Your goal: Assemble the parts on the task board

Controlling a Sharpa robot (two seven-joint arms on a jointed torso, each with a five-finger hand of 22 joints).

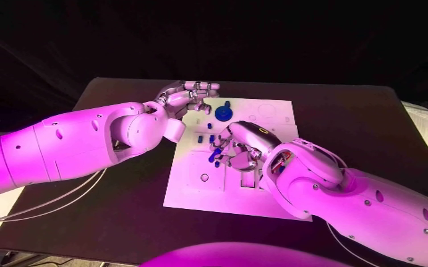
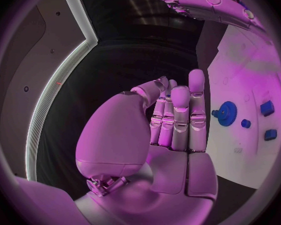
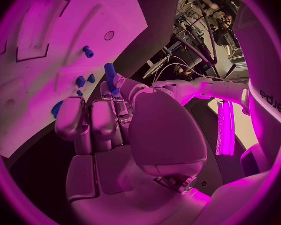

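The task board [image 1: 268, 109] lies in the middle of the black surface [image 1: 357, 112], a white plate with shallow recesses and holes. From the head view the right hand [image 1: 234, 149] is lowered over the board's middle, fingers curled down among small blue parts [image 1: 211, 138], but what it holds is hidden there. The right wrist view settles it: a slim blue peg [image 3: 110, 75] is pinched between the thumb and fingers of the right hand [image 3: 122, 130], its free end pointing at the board [image 3: 72, 40], with several small blue pieces [image 3: 88, 51] standing on the plate just beyond.

The left hand [image 1: 185, 98] hovers at the board's far left corner, beside a blue gear [image 1: 223, 113]. The left wrist view shows this hand [image 2: 172, 130] holding nothing, fingers straight and side by side, thumb folded across the palm; off to its side the gear [image 2: 227, 113] stands on the board [image 2: 253, 70] with small blue blocks [image 2: 267, 107] near it.

On the robot's torso in the right wrist view, dark letters read partly as "edje"; the rest is cut off.
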